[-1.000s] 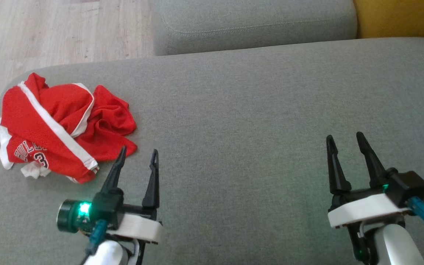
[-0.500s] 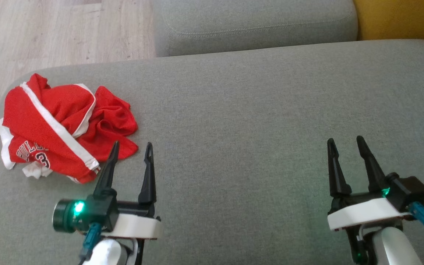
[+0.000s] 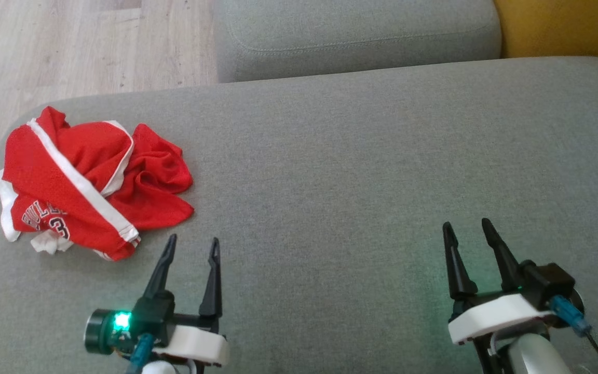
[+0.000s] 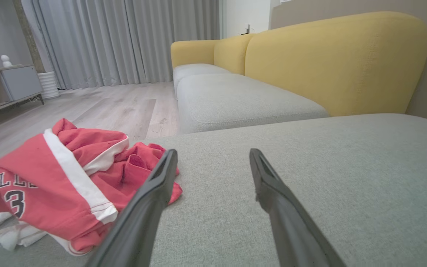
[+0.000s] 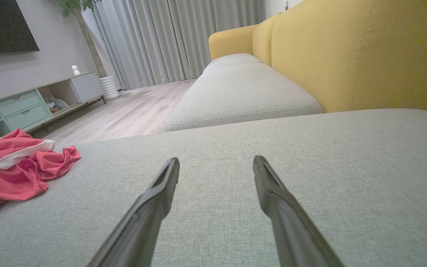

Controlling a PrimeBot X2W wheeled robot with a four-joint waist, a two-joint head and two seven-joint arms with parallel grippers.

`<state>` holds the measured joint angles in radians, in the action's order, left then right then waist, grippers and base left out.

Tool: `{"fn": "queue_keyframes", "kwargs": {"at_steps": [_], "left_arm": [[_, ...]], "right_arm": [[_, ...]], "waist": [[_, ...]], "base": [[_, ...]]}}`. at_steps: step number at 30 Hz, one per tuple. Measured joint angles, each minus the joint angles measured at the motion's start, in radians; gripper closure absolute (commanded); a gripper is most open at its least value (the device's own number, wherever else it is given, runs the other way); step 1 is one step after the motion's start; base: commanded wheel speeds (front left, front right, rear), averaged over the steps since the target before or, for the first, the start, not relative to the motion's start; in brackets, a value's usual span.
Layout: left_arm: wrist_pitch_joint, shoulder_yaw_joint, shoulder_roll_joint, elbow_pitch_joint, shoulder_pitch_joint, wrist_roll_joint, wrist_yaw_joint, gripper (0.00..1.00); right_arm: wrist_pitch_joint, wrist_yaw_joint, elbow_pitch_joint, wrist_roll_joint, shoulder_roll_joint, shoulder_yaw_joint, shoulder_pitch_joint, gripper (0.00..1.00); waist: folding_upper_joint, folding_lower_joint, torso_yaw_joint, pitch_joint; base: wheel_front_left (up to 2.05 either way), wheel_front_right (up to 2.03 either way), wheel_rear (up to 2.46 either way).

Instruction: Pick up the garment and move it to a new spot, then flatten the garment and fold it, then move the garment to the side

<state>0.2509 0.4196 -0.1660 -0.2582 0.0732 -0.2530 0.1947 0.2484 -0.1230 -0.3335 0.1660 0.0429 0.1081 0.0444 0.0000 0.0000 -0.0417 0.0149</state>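
The garment (image 3: 89, 182), a red jersey with white trim and lettering, lies crumpled near the left end of the grey sofa cushion (image 3: 361, 171). The left wrist view shows the garment (image 4: 61, 178) at lower left, and the right wrist view shows the garment (image 5: 17, 167) at its left edge. My left gripper (image 3: 193, 243) hovers open just right of and nearer than the heap, with nothing between its fingers. My right gripper (image 3: 467, 227) stands open far to the right over bare cushion. In the wrist views the left gripper (image 4: 213, 154) and right gripper (image 5: 216, 161) both show spread fingers.
A second grey seat cushion (image 3: 356, 36) lies beyond, with a yellow backrest (image 3: 563, 26) at the far right. Wooden floor (image 3: 70, 47) runs past the cushion's left and far edges. A low cabinet (image 5: 32, 100) and curtains (image 4: 124, 40) stand across the room.
Both grippers have drawn back toward me, lower in the head view. The left one, which had edged toward the garment, now sits further from it. The garment has not moved.
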Motion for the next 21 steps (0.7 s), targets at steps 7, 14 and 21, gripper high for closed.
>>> {"fn": "queue_keyframes", "kwargs": {"at_steps": [7,14,21], "left_arm": [[0.0,-0.022,0.021,-0.018,0.0,0.018,-0.02,0.0],[0.0,-0.035,0.04,-0.026,0.001,0.044,-0.038,0.0],[0.0,-0.068,0.049,-0.035,0.002,0.061,-0.045,0.0]], "right_arm": [[0.002,0.0,-0.011,0.0,0.0,0.003,0.012,0.0],[0.002,0.0,-0.014,0.001,0.001,-0.002,0.012,0.0],[0.002,0.0,-0.009,0.011,0.001,0.034,0.009,0.0]], "waist": [[0.0,0.0,0.002,-0.004],[0.0,0.0,0.024,-0.004],[0.0,0.0,0.091,-0.007]], "base": [[0.0,0.0,0.0],[0.0,0.0,0.0],[0.0,0.0,0.0]]}}
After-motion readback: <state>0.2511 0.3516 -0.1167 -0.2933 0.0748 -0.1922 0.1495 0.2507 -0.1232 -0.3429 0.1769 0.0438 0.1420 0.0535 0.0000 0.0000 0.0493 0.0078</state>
